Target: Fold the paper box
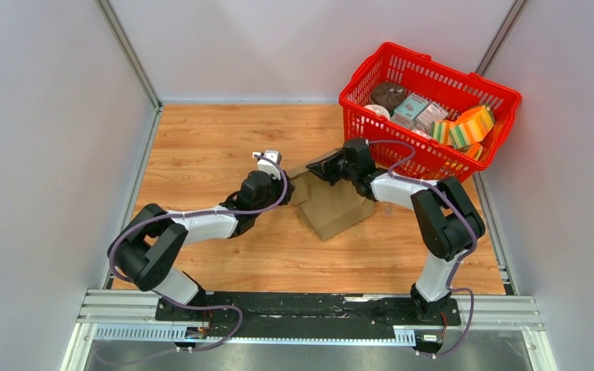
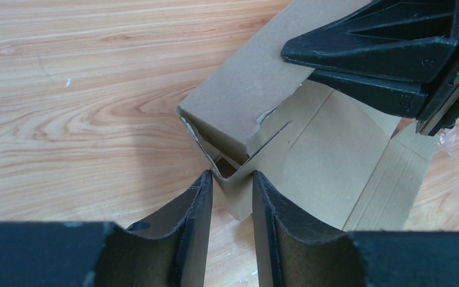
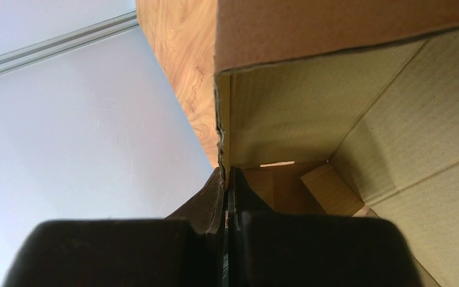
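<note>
The paper box (image 1: pixel 332 209) is plain brown cardboard, half-formed, lying in the middle of the wooden table between both arms. In the left wrist view one corner of the box (image 2: pixel 245 89) points at me with a flap lying open to the right. My left gripper (image 2: pixel 232 176) has its fingertips (image 2: pixel 206 194) apart on either side of that corner; from above it (image 1: pixel 290 185) sits at the box's left end. My right gripper (image 3: pixel 227 170) is shut on the edge of a raised box wall (image 3: pixel 311 107), at the box's far end (image 1: pixel 315 166).
A red basket (image 1: pixel 402 147) with several printed packages (image 1: pixel 464 127) stands at the back right, just behind the right arm. Grey walls close in both sides and the back. Bare wooden tabletop (image 1: pixel 209 139) lies to the left and front of the box.
</note>
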`<move>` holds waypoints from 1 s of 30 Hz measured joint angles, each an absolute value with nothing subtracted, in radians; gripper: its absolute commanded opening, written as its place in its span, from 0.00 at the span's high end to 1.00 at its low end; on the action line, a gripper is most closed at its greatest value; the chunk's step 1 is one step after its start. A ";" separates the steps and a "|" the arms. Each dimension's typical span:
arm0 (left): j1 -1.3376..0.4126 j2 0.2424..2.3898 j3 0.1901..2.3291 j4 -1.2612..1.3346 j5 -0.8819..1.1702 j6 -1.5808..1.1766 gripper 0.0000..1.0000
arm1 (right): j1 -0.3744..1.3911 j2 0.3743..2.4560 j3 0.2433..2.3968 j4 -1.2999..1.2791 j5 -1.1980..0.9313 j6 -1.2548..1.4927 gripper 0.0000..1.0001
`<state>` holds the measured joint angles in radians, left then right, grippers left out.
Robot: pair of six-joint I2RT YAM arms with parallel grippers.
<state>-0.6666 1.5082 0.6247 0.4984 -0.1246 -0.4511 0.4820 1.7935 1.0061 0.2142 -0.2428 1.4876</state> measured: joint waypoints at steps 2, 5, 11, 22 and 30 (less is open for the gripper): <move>-0.680 1.528 0.638 0.501 -0.135 -0.454 0.62 | 0.483 1.792 0.999 0.223 -0.239 1.488 1.00; -0.705 1.530 0.639 0.506 -0.162 -0.450 0.57 | 0.487 1.784 0.986 0.234 -0.236 1.492 1.00; -0.770 1.536 0.669 0.449 -0.275 -0.415 0.66 | 0.503 1.773 0.971 0.243 -0.229 1.497 1.00; -0.884 1.553 0.727 0.321 -0.519 -0.396 0.53 | 0.508 1.731 0.925 0.268 -0.205 1.491 1.00; -0.885 1.554 0.696 0.349 -0.533 -0.446 0.55 | 0.524 1.702 0.799 0.467 -0.184 1.447 1.00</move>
